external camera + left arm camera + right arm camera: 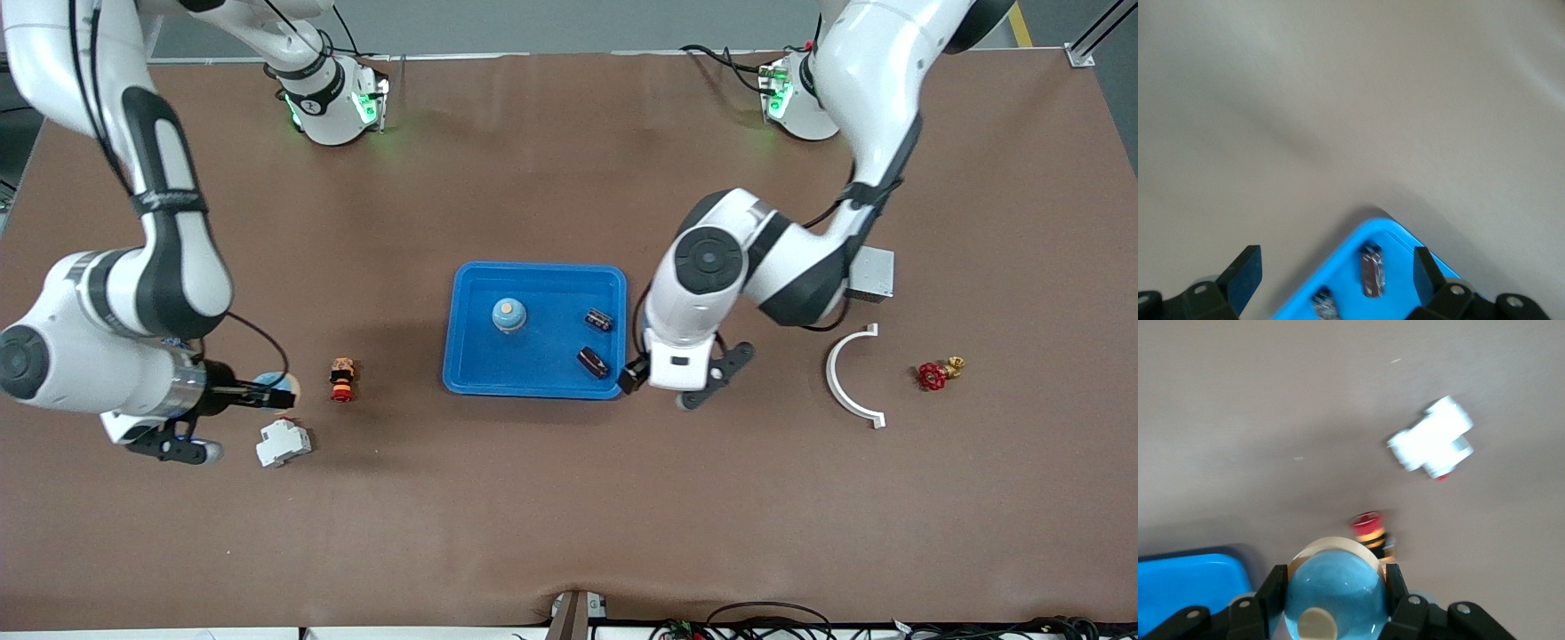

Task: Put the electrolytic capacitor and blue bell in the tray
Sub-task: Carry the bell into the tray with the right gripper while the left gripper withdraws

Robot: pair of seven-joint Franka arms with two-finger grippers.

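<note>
At the right arm's end of the table, a blue bell (pixel 1331 593) is held in the right gripper (pixel 271 396), whose fingers (pixel 1271 590) are pressed against the two flanks of the dome; in the right wrist view the pale button on the bell's crown faces the camera. The bell is carried well apart from the blue tray (pixel 462 356), just over a white switch block (pixel 284 442) and near a small red-and-yellow button part (pixel 341 379). A second bell (pixel 508 314) and two dark capacitors (pixel 598 319) (pixel 593 361) already lie in the tray.

The bell is judged to be light and stiff, a thin smooth shell — likely slippery on its curve — so the grip is best kept low on the widest part of the dome, where the pads cannot ride up and off. A drop would probably dent nothing but could set it rolling. The capacitors are judged small, hard cylinders, best pinched across the body, not the ends.

The left gripper (pixel 677 384) stands over the tray's edge at the left arm's end, its fingers (pixel 1245 270) spread wide and holding nothing. A grey box (pixel 871 273), a white curved bracket (pixel 849 378) and a red valve (pixel 933 375) lie apart from the work.
</note>
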